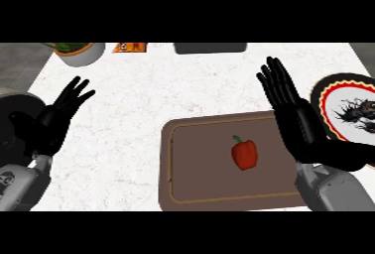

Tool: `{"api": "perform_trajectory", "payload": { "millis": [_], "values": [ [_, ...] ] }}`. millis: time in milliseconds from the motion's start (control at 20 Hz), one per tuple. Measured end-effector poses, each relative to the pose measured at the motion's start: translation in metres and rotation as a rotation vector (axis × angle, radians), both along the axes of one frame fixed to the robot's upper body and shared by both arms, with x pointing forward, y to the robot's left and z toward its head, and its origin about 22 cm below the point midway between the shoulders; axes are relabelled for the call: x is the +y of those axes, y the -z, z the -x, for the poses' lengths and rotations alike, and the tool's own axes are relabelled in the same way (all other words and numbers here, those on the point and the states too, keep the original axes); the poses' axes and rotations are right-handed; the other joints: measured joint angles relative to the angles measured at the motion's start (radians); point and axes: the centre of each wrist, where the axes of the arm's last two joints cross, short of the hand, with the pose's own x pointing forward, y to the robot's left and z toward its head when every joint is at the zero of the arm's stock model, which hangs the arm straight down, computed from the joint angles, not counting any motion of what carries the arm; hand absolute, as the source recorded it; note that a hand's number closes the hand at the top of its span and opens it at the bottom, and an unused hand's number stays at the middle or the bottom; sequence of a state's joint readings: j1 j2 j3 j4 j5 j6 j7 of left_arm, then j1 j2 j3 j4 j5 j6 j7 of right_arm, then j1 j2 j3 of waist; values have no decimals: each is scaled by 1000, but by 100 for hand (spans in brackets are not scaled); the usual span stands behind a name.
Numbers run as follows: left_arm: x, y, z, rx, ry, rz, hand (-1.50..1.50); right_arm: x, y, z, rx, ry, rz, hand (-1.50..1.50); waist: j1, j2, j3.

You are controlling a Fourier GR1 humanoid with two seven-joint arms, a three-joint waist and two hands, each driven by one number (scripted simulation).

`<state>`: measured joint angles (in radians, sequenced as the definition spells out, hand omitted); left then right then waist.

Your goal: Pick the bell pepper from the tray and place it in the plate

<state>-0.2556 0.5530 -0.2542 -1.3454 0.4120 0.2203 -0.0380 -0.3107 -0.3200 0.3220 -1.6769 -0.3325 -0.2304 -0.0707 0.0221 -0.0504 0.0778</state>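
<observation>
Approach step: right robot hand (293,106) open beside tray (192,163); next, closing round bell pepper (244,154), then plate (327,94). Left robot hand (60,111) open, resting.

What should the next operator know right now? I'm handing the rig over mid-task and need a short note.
Left hand: open, resting at the counter's left edge, holding nothing.
Right hand: open, fingers straight, over the tray's right edge, holding nothing.
Bell pepper: lying in the brown tray, untouched.
Plate: at the right, partly hidden by the right hand.
Done: nothing yet.
Left: grasp the pepper, place it in the plate.
</observation>
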Motion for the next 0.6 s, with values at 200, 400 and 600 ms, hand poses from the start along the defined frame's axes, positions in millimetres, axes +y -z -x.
{"api": "perform_trajectory", "payload": {
  "millis": [200,400,600],
  "values": [
    [15,1,12,-22,-28,-116,0,2,-4,0,25,63,-176,-150,-1,27,-48],
    [35,15,32,-9,-77,-225,0,-14,4,-1,75,285,-191,-150,-11,35,-71],
    [37,35,52,7,-93,-262,0,-2,21,15,-2,557,-205,-150,-21,37,-76]
  ]
}}
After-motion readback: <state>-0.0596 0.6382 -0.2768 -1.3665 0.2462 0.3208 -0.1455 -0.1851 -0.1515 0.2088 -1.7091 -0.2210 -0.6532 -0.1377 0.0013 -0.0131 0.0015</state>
